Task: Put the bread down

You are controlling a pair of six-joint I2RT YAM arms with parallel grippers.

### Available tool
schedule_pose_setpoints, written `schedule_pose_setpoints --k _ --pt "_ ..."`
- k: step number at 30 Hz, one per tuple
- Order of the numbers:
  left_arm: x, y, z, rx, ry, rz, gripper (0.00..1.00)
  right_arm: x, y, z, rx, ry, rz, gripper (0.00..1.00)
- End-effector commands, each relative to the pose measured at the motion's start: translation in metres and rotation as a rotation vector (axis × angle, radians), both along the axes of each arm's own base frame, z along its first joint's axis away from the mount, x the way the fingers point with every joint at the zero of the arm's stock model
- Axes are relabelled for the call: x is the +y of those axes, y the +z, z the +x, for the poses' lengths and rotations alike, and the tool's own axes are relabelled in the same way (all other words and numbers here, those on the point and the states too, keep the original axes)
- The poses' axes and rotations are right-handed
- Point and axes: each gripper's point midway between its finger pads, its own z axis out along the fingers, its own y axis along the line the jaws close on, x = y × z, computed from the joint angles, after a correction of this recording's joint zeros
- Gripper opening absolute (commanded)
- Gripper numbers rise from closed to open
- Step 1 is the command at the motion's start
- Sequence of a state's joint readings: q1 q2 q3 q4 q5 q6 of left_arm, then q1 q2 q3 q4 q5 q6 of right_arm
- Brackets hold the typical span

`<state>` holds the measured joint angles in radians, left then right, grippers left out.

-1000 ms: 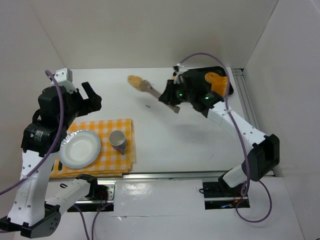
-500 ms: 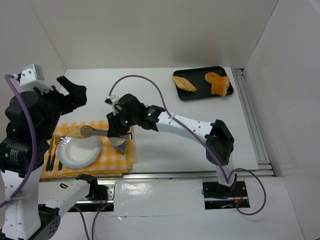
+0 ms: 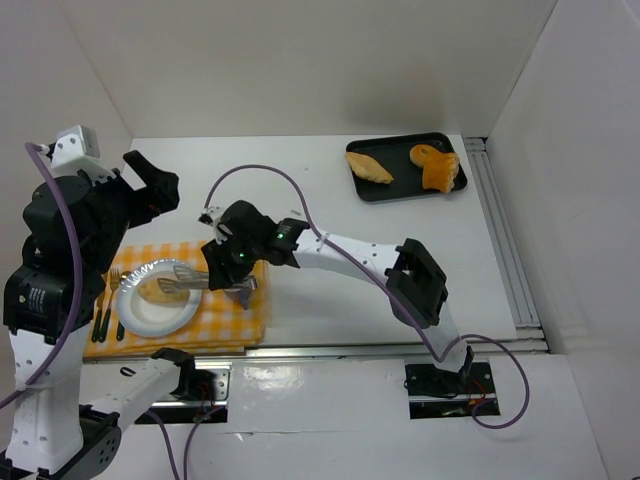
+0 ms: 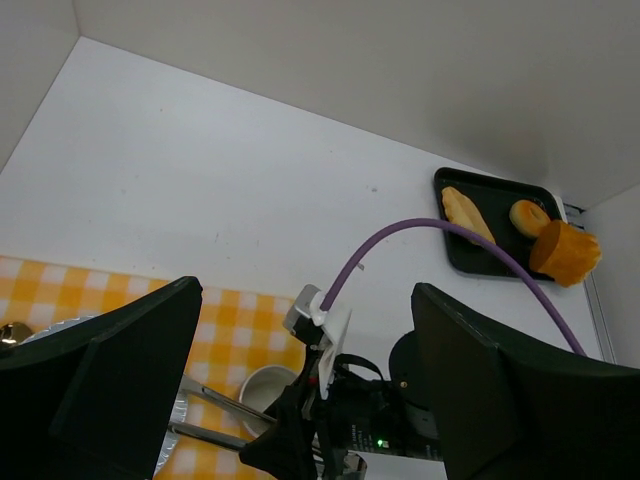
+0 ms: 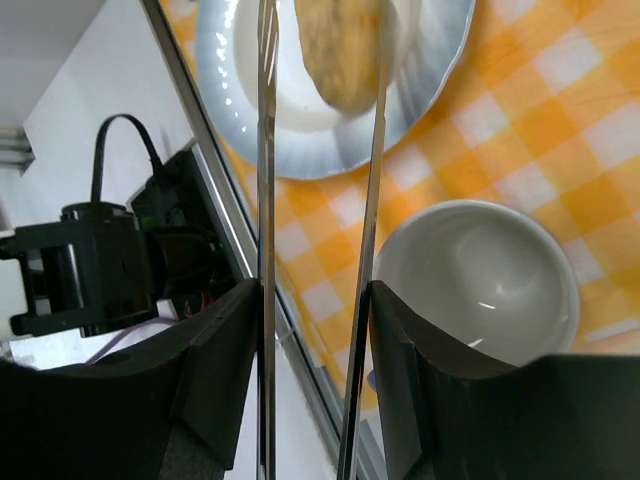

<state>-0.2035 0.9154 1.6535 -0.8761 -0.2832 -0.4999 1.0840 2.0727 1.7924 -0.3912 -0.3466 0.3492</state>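
A pale bread roll (image 3: 153,291) lies on the white plate (image 3: 135,310) on the yellow checked cloth (image 3: 235,318). My right gripper (image 3: 232,270) is half open, holding metal tongs (image 3: 185,280) whose arms reach over the plate on either side of the roll. In the right wrist view the roll (image 5: 343,50) sits on the plate (image 5: 430,60) between the tong arms (image 5: 265,200), with a gap on its left side; my right gripper (image 5: 315,380) holds the tongs. My left gripper (image 3: 150,185) is open and empty, held above the cloth's far left, and is also open in the left wrist view (image 4: 305,400).
A white cup (image 5: 480,280) stands on the cloth right of the plate, under my right wrist. A fork and other cutlery (image 3: 105,305) lie left of the plate. A black tray (image 3: 395,185) at the back right holds another roll (image 3: 369,166) and an orange pastry (image 3: 436,166).
My right arm swept left from near the tray to the plate, carrying the roll in the tongs. The roll now rests on the plate. My left arm rose and shifted slightly.
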Motion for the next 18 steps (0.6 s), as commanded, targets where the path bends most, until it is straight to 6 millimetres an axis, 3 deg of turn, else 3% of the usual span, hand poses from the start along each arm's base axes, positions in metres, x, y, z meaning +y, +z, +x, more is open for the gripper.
schedule_pose_setpoints --k 1,2,7,10,11,13,14,15,16,17,18 --pt "0.000 0.007 0.003 -0.027 -0.009 0.018 1.00 -0.002 0.083 0.021 -0.117 -0.041 0.148 0.54" --pt "0.000 0.007 0.003 -0.027 -0.009 0.018 1.00 -0.005 0.086 0.019 -0.119 -0.042 0.151 0.54" --pt "0.002 0.012 0.005 -0.034 -0.002 0.027 1.00 -0.034 0.120 0.050 -0.180 -0.144 0.196 0.54" --pt "0.003 0.015 0.004 -0.043 0.007 0.027 1.00 -0.060 0.127 0.073 -0.209 -0.232 0.185 0.52" --pt "0.003 0.015 0.004 -0.043 0.007 0.027 1.00 -0.081 0.143 0.091 -0.250 -0.313 0.194 0.52" --pt "0.003 0.015 0.004 -0.043 0.007 0.027 1.00 -0.113 0.136 0.109 -0.258 -0.412 0.154 0.52" --pt "0.003 0.015 0.004 -0.043 0.007 0.027 1.00 -0.147 0.152 0.132 -0.302 -0.521 0.159 0.52" --pt "0.002 0.015 0.004 -0.043 -0.003 0.025 1.00 -0.170 0.136 0.140 -0.285 -0.578 0.107 0.52" --pt "0.002 0.015 0.004 -0.043 -0.003 0.025 1.00 -0.190 0.133 0.148 -0.290 -0.629 0.086 0.52" --pt "0.000 0.019 0.002 -0.052 -0.012 0.022 1.00 -0.228 0.143 0.165 -0.317 -0.732 0.077 0.52" --pt "0.000 0.019 0.002 -0.052 -0.012 0.022 1.00 -0.252 0.123 0.169 -0.298 -0.779 0.022 0.52"
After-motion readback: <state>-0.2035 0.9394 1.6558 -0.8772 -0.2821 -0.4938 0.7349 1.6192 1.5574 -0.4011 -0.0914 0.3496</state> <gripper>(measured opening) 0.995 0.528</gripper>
